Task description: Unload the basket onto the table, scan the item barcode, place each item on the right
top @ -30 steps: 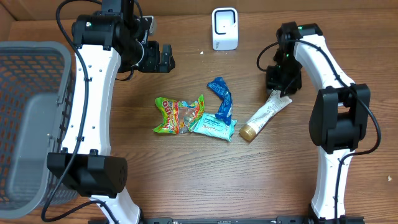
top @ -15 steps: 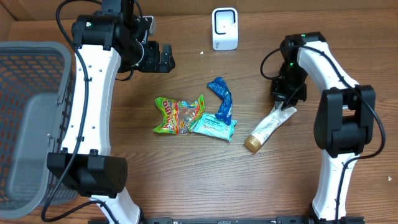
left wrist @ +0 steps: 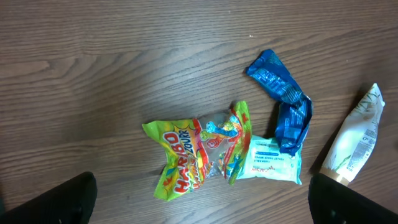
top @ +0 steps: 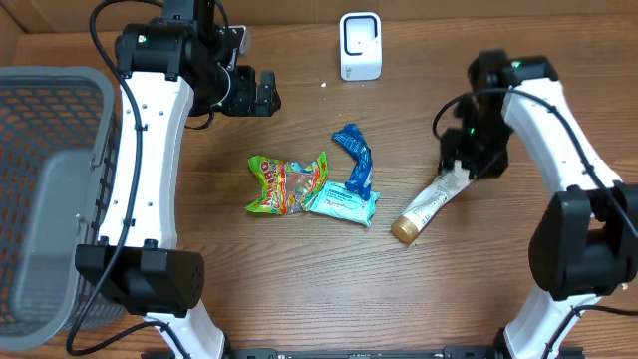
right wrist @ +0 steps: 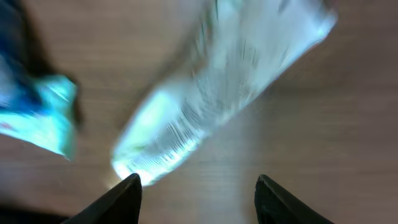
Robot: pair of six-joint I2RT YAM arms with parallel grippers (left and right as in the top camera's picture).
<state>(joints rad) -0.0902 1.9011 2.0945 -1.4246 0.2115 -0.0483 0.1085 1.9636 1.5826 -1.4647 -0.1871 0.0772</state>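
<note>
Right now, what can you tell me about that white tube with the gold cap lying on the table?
The white tube looks like soft plastic, with faint green print, a flat crimped end and a gold cap. It lies flat and diagonal on the wooden table, apart from the teal packet. The right gripper hangs over its crimped end; contact is unclear.

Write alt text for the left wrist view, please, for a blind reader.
A colourful Haribo bag lies on a wooden table beside a teal packet, with a crumpled blue wrapper overlapping the packet. A white tube lies at the right edge.
</note>
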